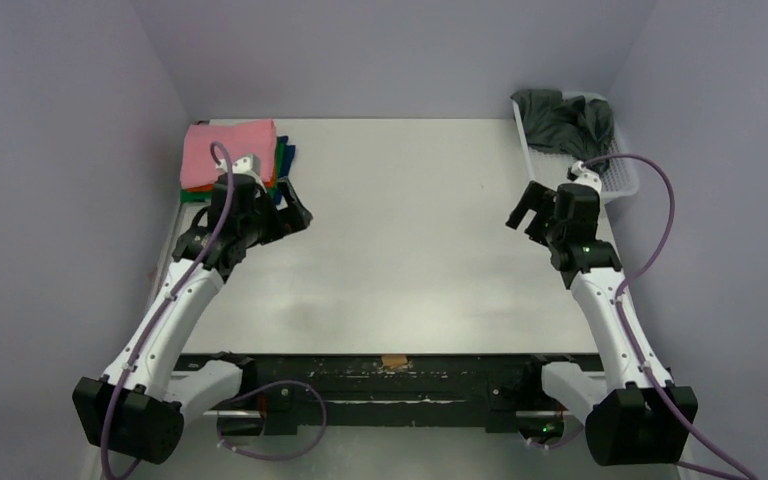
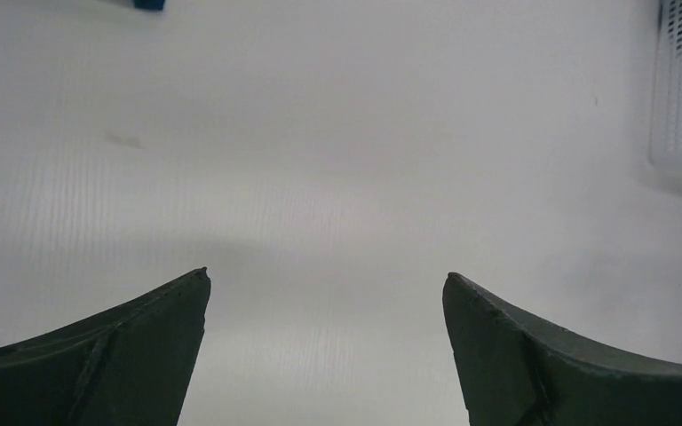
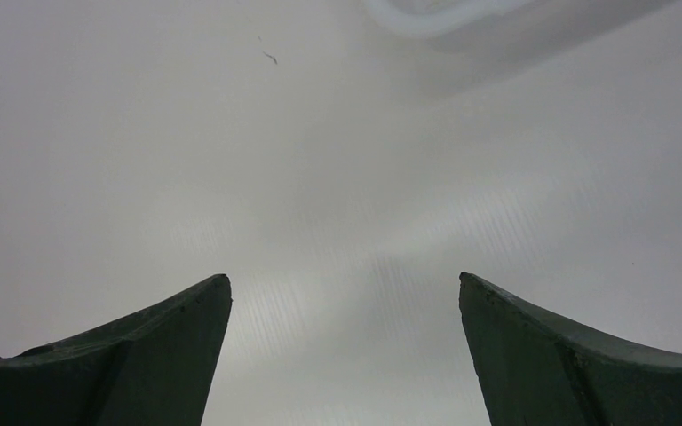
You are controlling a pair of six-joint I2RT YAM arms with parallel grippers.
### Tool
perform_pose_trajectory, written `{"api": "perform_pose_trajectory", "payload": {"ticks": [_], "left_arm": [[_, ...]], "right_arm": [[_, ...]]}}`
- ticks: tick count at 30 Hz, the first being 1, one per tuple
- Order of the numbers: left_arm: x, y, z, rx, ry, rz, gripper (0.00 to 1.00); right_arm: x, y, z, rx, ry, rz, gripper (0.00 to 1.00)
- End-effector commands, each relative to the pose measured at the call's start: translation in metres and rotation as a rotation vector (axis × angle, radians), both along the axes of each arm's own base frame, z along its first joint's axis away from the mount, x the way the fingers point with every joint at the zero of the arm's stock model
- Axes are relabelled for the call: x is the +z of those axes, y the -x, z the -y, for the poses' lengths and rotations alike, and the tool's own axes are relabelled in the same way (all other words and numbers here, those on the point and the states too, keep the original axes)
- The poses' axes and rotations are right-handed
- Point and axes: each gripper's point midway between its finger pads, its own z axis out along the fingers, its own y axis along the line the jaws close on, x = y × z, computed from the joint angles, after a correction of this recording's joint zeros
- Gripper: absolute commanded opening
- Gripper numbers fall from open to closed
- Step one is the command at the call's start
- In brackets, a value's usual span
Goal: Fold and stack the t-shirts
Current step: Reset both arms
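Grey walls (image 1: 380, 50) box in a pale table (image 1: 410, 260).

Top view:
- Folded stack sits at the 10 o'clock corner of the table. The pink shirt (image 1: 230, 150) is on top, with an orange shirt (image 1: 196, 187) edge showing under it at the near side and a green shirt (image 1: 281, 160) edge at the 3 o'clock side.
- Grey shirt (image 1: 560, 118) lies crumpled in the basket (image 1: 622, 178) at the 1 o'clock corner, unfolded.
- Left fingers (image 1: 297, 208) hang just beside the stack's near right corner, apart and holding nothing.
- Right fingers (image 1: 523, 212) hang near the basket on its 8 o'clock side, also apart and empty.

Left wrist view:
- Both fingers are spread wide, with bare table between them.
- Basket wall shows at 2 o'clock.
- Dark blue-green scrap (image 2: 149, 4) at the 11 o'clock edge, likely cloth from the stack; too little shows to be sure.

Right wrist view:
- Fingers are spread wide over bare table and grip nothing.
- Blurred white shape at 1 o'clock, perhaps the basket rim; cannot tell.

Progress (judgement): at least four shirts look folded and stacked, and one is left. The grey shirt has yet to be lifted out, spread, folded and set on the pile. The right arm is the nearer one for the pickup.
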Motion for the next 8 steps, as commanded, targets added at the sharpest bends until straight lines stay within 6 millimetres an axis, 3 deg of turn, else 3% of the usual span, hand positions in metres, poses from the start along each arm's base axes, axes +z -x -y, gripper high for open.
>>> {"api": "perform_pose_trajectory", "payload": {"ticks": [1, 5, 8], "left_arm": [[-0.013, 0.012, 0.015, 0.002, 0.04, 0.015, 1.0], [-0.025, 0.02, 0.012, 0.01, 0.008, -0.022, 1.0], [-0.021, 0.02, 0.008, 0.018, -0.009, -0.013, 1.0]], "right_arm": [[0.008, -0.001, -0.003, -0.001, -0.024, 0.083, 0.99], [0.008, 0.003, 0.0, -0.018, -0.02, 0.1, 0.98], [0.012, 0.002, -0.002, -0.01, -0.027, 0.113, 0.99]]}}
